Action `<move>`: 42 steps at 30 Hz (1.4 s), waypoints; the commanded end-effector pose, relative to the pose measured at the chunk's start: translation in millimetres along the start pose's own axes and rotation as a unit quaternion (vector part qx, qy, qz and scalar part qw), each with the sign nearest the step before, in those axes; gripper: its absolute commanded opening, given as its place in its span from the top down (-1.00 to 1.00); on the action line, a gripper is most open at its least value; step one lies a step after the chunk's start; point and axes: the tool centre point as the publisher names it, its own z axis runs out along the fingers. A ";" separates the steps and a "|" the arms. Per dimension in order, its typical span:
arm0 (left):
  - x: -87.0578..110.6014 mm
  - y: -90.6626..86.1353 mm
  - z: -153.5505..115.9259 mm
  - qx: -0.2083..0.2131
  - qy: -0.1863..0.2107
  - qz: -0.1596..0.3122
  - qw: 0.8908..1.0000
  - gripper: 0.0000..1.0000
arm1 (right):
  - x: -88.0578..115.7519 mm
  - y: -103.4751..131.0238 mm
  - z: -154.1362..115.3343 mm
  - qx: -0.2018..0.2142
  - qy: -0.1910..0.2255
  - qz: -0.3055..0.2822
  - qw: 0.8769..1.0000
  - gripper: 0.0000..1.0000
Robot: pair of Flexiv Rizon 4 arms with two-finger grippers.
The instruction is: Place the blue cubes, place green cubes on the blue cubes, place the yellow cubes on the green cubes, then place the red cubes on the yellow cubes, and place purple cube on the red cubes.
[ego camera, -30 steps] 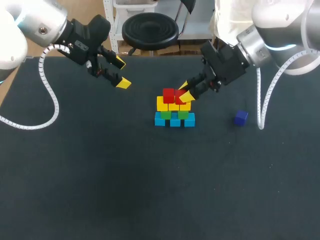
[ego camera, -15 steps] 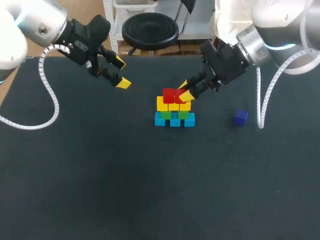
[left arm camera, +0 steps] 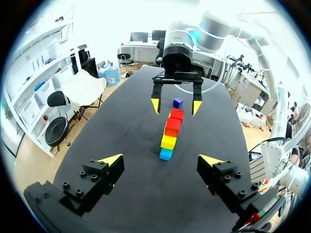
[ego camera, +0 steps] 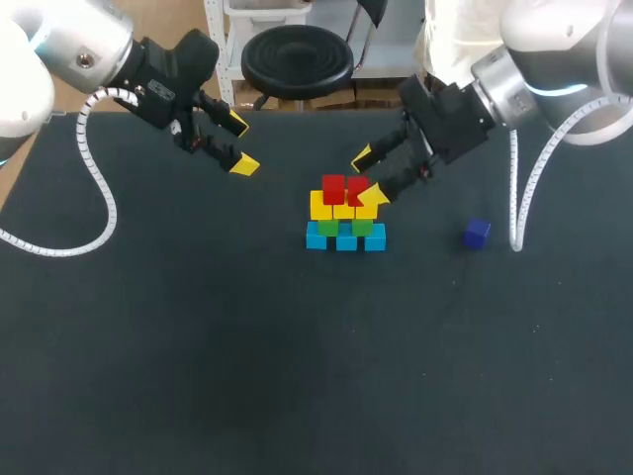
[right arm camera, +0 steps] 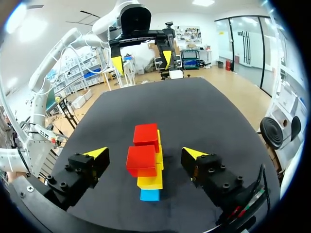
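A: Where is the right gripper (ego camera: pixel 368 175)?
B: Released, fingers spread either side of the 2 red cubes (ego camera: pixel 333 188) atop the stack, touching neither.
A: The purple cube (ego camera: pixel 476 233)?
B: On the table, well apart. The left gripper (ego camera: pixel 240 144) hangs splayed, far off.

L arm comes in from far-left corner, L gripper (ego camera: pixel 239 144) fingers spread wide, angled down-right. R arm from far-right corner, R gripper (ego camera: pixel 369 178) likewise spread, angled down-left.
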 end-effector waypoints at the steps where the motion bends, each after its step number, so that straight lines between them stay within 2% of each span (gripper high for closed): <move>1: 1.4 -0.3 -0.2 0.000 -0.003 0.002 1.000 -1.00 | -0.3 14.1 -14.8 0.024 -0.002 -0.002 1.000 -1.00; 5: 1.4 -0.3 -0.2 0.000 -0.003 0.002 1.000 -1.00 | 2.5 21.5 -29.4 0.051 -0.007 0.004 0.999 -1.00; 8: 1.4 -0.3 -0.2 0.000 -0.003 0.002 1.000 -1.00 | 5.5 26.4 -33.9 0.056 -0.008 0.006 0.998 -1.00; 10: 1.4 -0.3 -0.2 0.000 -0.003 0.002 1.000 -1.00 | 7.2 28.6 -32.6 0.055 -0.005 0.008 0.998 0.24; 12: 1.4 -0.3 -0.2 0.000 -0.003 0.002 1.000 -1.00 | 8.4 31.2 -29.7 0.052 -0.004 0.010 0.999 0.74; 13: 1.4 -0.3 -0.2 0.000 -0.003 0.002 1.000 -1.00 | 9.3 31.6 -28.4 0.050 -0.004 0.011 0.999 0.91; 14: 1.4 -0.3 -0.2 0.000 -0.003 0.002 1.000 -1.00 | 10.2 31.8 -27.2 0.049 -0.005 0.012 0.999 0.98; 42: 1.4 -0.3 -0.2 0.000 -0.003 0.002 1.000 -1.00 | 14.7 27.7 -17.4 0.035 -0.008 0.018 0.999 1.00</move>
